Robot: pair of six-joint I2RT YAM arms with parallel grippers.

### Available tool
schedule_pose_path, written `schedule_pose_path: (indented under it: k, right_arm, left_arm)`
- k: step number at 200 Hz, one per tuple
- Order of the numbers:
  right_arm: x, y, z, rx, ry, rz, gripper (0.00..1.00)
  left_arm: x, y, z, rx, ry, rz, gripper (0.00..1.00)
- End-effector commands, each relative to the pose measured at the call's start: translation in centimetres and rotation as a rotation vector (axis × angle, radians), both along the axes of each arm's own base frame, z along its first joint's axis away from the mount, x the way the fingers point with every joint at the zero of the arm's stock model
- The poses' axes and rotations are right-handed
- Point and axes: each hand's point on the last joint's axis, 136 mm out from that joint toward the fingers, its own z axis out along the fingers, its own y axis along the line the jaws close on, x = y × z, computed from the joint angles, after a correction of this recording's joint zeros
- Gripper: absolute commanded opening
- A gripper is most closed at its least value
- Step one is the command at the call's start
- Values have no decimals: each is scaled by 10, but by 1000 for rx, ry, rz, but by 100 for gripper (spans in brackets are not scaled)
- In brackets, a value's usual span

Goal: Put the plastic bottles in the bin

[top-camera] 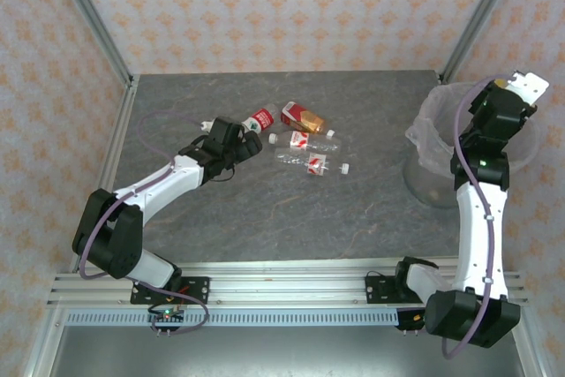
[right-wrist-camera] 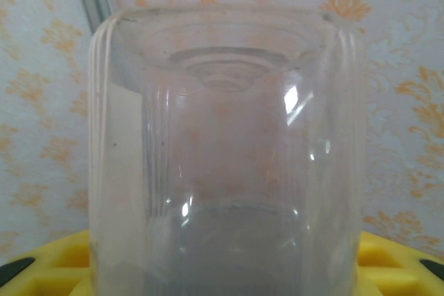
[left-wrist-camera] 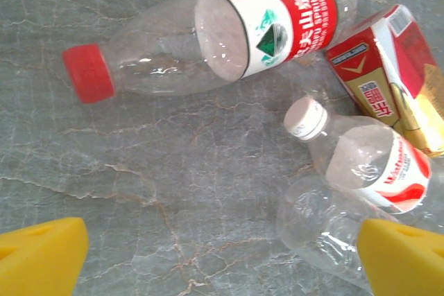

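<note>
Okay, my right end effector is clamped on a see-through plastic bottle, with the yellow pads pinching it low in the wrist view and its base pointing away from the wrist. From above, that arm stands at the right edge of the frame, over the far rim of the round pale bin with the clear bag liner. I'd say it's held high there so the bottle can drop straight in once the pads part. It's above the bin, not in it.

My left end effector hangs with its yellow pads wide apart at the two bottom corners of the wrist view, and grey stone tabletop and part of a clear bottle lie between them. It sits just short of the cluster at centre frame, lined up, I judge, for the next pick.

Now the count. Lying on the tabletop are:
- one red-capped bottle with a red label
- one white-capped bottle with a red-and-white label
- one more white-capped bottle with a red-and-white label, partly behind the pad at lower right

That's three I can tell apart, lying close together. One red-and-gold carton lies beside them, and it's no bottle. With the one in my grip, that makes four bottles and one bin.
</note>
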Motion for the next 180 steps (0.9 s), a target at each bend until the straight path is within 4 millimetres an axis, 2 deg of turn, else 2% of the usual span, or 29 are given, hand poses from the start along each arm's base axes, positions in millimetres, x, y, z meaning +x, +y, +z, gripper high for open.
schedule_pose_path:
  k: [1, 30, 85, 119, 151, 180]
  right_arm:
    - [-4, -12, -4, -121, 62, -46, 48]
    - [-1, -15, -17, -189, 86, -34, 49]
    - [9, -20, -47, -345, 218, -35, 52]
    - [8, -30, -75, -356, 323, -82, 59]
    - [5, -33, -93, -343, 372, -100, 67]
    - [3, -33, -97, -303, 383, -104, 79]
  left_arm:
    - [4, -4, 5, -14, 6, -24, 100]
    - [8, -7, 4, -78, 0, -23, 100]
    - [6, 4, 6, -61, -1, -3, 100]
    - [6, 5, 6, -68, 0, 3, 100]
    - [5, 6, 12, -69, -11, 7, 100]
    - [2, 10, 16, -56, -18, 15, 100]
